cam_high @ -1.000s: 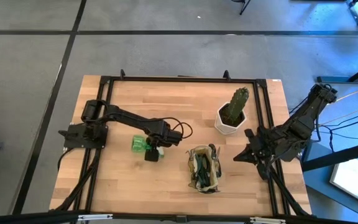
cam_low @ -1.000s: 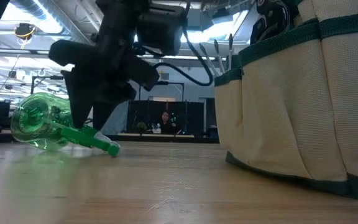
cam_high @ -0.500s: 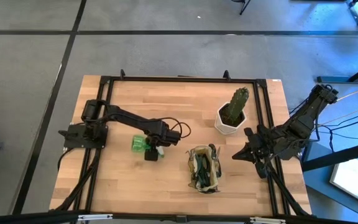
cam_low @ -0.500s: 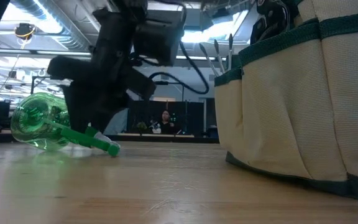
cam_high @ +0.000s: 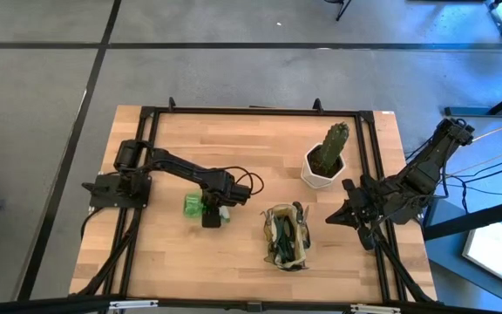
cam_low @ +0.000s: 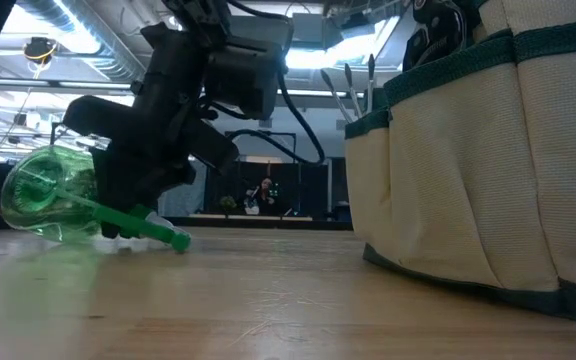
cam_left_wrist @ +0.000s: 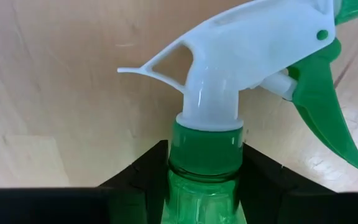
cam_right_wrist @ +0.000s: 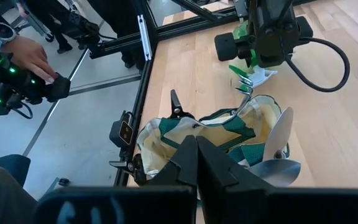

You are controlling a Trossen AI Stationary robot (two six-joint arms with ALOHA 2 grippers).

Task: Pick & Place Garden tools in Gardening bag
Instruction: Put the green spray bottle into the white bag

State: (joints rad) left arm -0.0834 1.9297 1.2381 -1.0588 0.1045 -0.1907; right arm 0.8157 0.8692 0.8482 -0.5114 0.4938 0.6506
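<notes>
The left gripper (cam_left_wrist: 205, 180) was low on the table, and its two dark fingers (cam_left_wrist: 143, 171) sat one on each side of the green neck of the spray bottle (cam_high: 195, 204), pressing in on it just under the white nozzle (cam_left_wrist: 241, 56). The bottle lay on its side on the wood, near the gardening bag (cam_high: 284, 237) but not in it. To do this step well, I think the fingers should squeeze the neck tight before lifting, so the bottle would not slip or swing. The right gripper (cam_right_wrist: 196, 163) waited beside the bag with its fingers pinched together, holding nothing.
</notes>
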